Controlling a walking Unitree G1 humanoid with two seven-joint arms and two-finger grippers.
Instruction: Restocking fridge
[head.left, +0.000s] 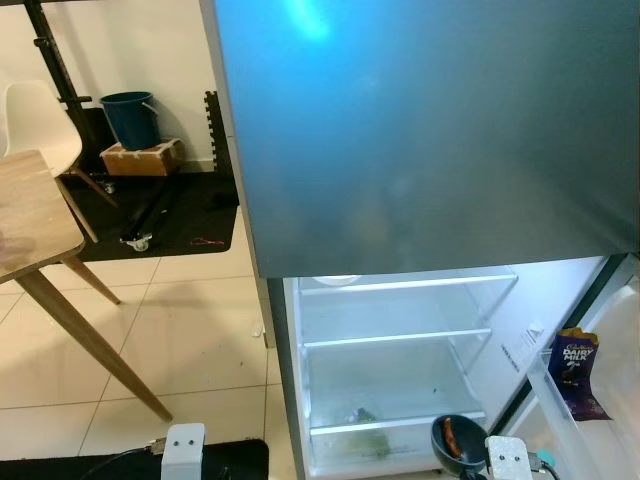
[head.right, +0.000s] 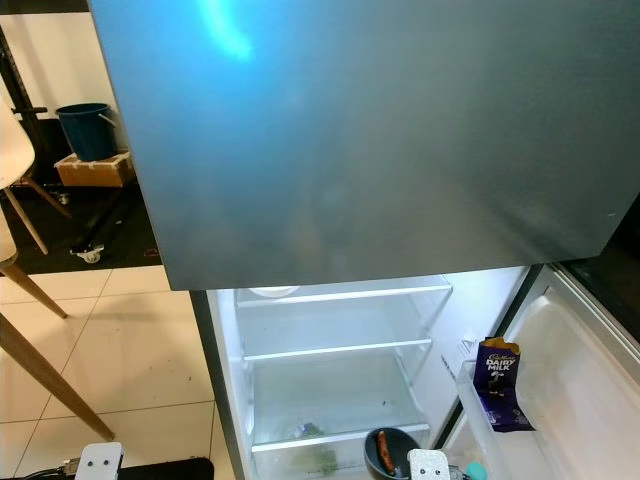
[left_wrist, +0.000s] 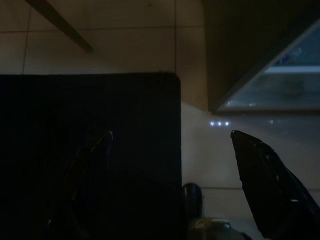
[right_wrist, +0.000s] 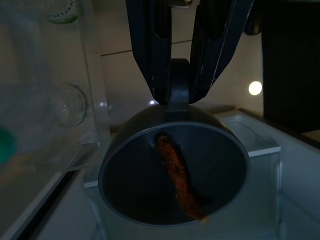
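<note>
At the bottom of the head views, right of centre, the right gripper (right_wrist: 182, 75) clamps the handle of a dark grey cup (right_wrist: 172, 175) before the open fridge (head.left: 400, 340). A reddish sausage-like piece (right_wrist: 180, 177) lies loose inside. The cup looks rigid and light; held by its handle, tilting could spill the contents. A Dairy Milk bag (head.left: 575, 372) stands in the door shelf. The left gripper (left_wrist: 170, 150) hangs spread apart, empty.

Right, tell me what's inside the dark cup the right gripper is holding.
The right gripper is shut on the dark cup by its handle. One reddish-brown sausage-like piece lies inside. The bottom around it is bare.
</note>
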